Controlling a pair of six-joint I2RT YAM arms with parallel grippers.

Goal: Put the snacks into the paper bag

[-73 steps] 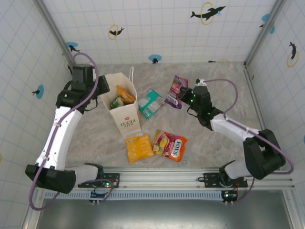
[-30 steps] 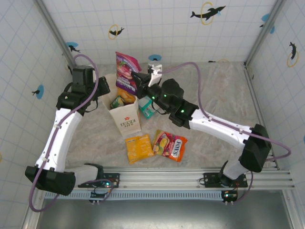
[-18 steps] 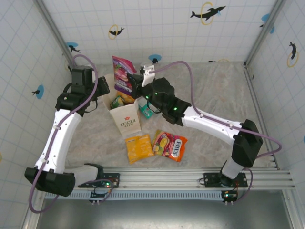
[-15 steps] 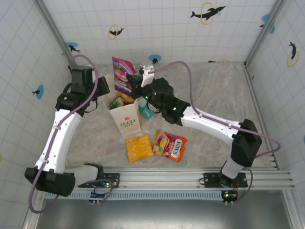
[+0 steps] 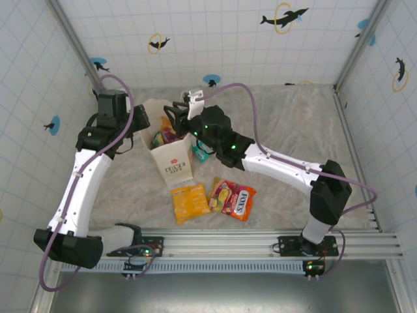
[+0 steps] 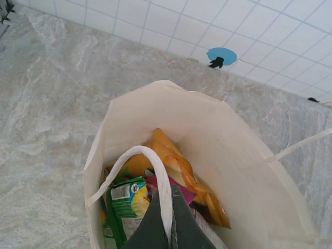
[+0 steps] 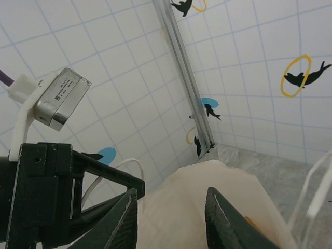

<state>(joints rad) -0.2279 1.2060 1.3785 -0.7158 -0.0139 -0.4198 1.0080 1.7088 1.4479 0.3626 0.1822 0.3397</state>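
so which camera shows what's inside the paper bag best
Left wrist: it looks straight down into the open paper bag, showing an orange packet, a green packet and a purple-pink edge. Top external sees the mouth partly covered by the right arm; right wrist catches its white rim.

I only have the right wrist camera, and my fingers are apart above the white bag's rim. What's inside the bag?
Observer: The left wrist view looks down into the paper bag. An orange packet, a green packet and a sliver of a purple-pink packet lie inside.
Operator: Is the left arm holding the bag?
Observer: Yes, the left gripper is shut on a cord handle.
Operator: Which packets are outside the bag?
Observer: In the top view, an orange-yellow packet and a FOX'S packet lie in front of it. A teal packet peeks out under the right arm.
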